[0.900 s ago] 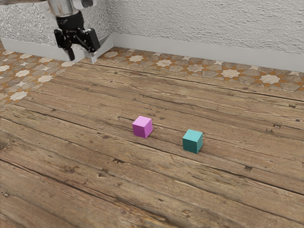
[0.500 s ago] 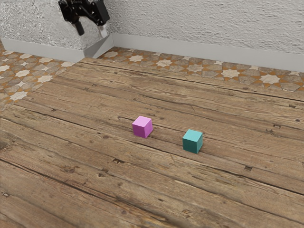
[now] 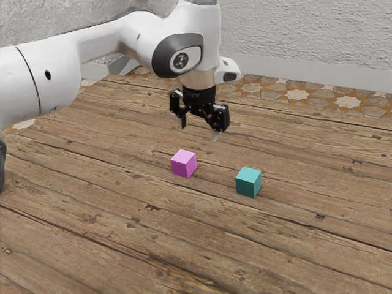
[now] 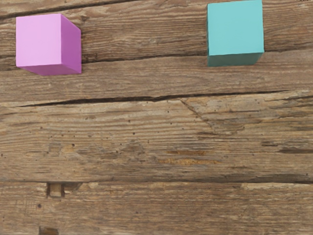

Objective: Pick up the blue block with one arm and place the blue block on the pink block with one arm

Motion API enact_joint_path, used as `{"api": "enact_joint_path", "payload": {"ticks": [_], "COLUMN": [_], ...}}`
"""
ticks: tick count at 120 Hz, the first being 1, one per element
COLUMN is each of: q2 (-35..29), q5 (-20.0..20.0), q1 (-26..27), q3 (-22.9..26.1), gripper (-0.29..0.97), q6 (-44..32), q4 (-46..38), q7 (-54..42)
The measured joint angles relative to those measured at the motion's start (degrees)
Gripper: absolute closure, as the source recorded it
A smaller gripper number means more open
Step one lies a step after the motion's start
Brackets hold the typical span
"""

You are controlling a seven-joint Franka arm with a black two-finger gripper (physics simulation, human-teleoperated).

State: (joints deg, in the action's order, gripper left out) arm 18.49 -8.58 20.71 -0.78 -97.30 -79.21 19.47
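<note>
Arm [image 3: 92,55] swung in from wall [image 3: 306,24], jaws apart, empty, blue block [image 3: 248,182] flat, square to planks [image 3: 184,245]

Down on the weathered plank counter [image 4: 156,147] the pink block [image 4: 48,44] and the blue block [image 4: 235,32], its shade closer to teal, sit flat and square, well apart with bare wood between them, while a dark crack [image 4: 122,99] runs along the boards beside both.
</note>
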Motion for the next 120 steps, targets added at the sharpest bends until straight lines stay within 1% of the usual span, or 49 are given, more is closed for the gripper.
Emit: {"api": "enact_joint_path", "payload": {"ticks": [11, 28, 37, 45, 53, 64, 76, 91, 120], "q2": [1.9, 7.1, 9.8, 12.4, 14.0, 17.5, 20.7, 22.3, 24.3], "q5": [-0.9, -1.4, 0.3, 2.6, 4.8, 9.8, 12.6, 14.1, 14.8], "q1": [-0.2, 0.1, 0.4, 0.5, 0.8, 1.2, 1.3, 1.5, 2.2], "q3": [-0.1, -0.7, -2.4, -3.4, -4.5, -6.4, -6.7, -6.6, -6.6], "gripper": [0.00, 0.00, 0.00, 0.00, 0.00, 0.00, 0.00, 0.00, 0.00], "q6": [-6.9, -14.4, -17.2, -19.1, -20.4, -21.4, -22.1, -22.6, -24.0], "q4": [-3.2, -3.0, -1.6, 0.1, 0.8, 3.9, 6.7, 7.4, 7.4], "q7": [4.1, 9.3, 11.5, 12.8, 13.8, 13.6, 12.9, 10.9, 5.8]}}
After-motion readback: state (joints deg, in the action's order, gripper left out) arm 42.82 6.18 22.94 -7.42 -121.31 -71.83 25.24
